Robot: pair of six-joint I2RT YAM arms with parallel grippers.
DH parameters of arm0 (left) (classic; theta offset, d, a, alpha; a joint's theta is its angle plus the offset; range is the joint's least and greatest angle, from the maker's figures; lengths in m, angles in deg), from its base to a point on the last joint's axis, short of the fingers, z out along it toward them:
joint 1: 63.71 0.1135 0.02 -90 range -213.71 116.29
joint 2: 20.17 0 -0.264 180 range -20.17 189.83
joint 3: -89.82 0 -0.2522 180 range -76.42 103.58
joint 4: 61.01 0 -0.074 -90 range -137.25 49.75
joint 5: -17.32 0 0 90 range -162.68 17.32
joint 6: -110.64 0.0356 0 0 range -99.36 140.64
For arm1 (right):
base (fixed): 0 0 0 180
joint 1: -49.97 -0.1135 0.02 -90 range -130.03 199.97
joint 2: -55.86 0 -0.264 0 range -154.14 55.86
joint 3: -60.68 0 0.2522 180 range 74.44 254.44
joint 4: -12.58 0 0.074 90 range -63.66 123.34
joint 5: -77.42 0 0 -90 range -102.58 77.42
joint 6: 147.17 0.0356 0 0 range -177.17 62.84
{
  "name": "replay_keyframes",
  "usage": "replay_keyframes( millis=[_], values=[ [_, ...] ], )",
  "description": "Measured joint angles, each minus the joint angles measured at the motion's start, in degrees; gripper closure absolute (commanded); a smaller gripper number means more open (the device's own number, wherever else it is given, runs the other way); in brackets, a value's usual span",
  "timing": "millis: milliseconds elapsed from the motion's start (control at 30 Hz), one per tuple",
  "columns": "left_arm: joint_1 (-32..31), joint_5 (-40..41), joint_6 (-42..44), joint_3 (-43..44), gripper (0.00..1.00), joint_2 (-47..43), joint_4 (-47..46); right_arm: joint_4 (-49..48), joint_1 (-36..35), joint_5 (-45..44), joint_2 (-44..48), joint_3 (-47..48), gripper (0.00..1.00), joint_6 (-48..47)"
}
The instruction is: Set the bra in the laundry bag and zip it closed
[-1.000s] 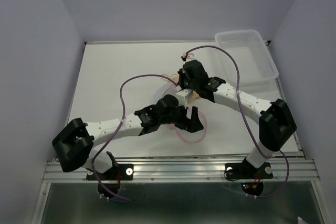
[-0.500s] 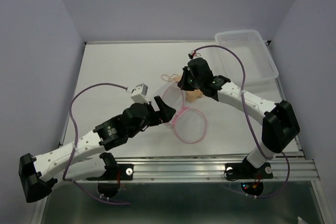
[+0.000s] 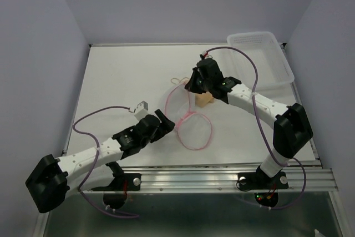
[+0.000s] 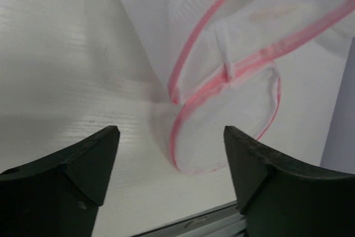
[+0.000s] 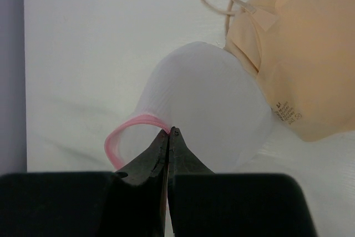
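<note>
The white mesh laundry bag (image 3: 194, 132), pink-rimmed, lies unzipped and crumpled, partly lifted. The tan bra (image 3: 205, 99) lies outside, just beside it, straps looped.

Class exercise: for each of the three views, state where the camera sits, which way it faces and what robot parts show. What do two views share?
Top external: fixed above and behind the robot, facing down at the table; left arm and right arm show.
Left wrist: on the left arm, facing the laundry bag; the left gripper, open, frames it.
Right wrist: on the right arm, facing the laundry bag; the right gripper, shut on the laundry bag's pink rim, shows.
Shared: both wrist views show the laundry bag.
</note>
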Motion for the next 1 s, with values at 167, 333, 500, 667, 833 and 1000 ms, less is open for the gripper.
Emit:
replay_keyframes(
  millis=[167, 333, 500, 667, 833, 1000],
  values=[
    [10.01, -4.04, -1.05, -4.07, 0.30, 3.26, -8.92, -0.13, 0.00, 0.39, 0.07, -1.14, 0.99, 0.70],
    [11.37, -5.55, 0.15, -3.58, 0.35, 8.00, -13.25, -0.04, 0.00, 1.29, 0.07, -2.71, 0.99, 1.05],
    [11.41, -6.99, 2.62, -0.20, 0.59, 14.03, -15.41, -0.31, 0.00, 1.86, 0.07, -3.17, 0.99, 1.05],
    [11.43, -7.50, 3.61, 2.64, 0.87, 16.46, -14.53, -0.42, 0.00, 1.75, 0.17, -3.63, 0.99, 0.90],
    [11.43, -7.50, 3.82, 5.62, 0.96, 15.72, -9.42, -0.48, 0.00, 1.51, 2.08, -5.70, 0.99, -1.22],
    [12.39, -4.33, 6.10, 14.97, 0.91, 13.88, 1.73, -0.50, 0.00, 2.80, 4.90, -8.76, 0.99, -3.87]
  ],
)
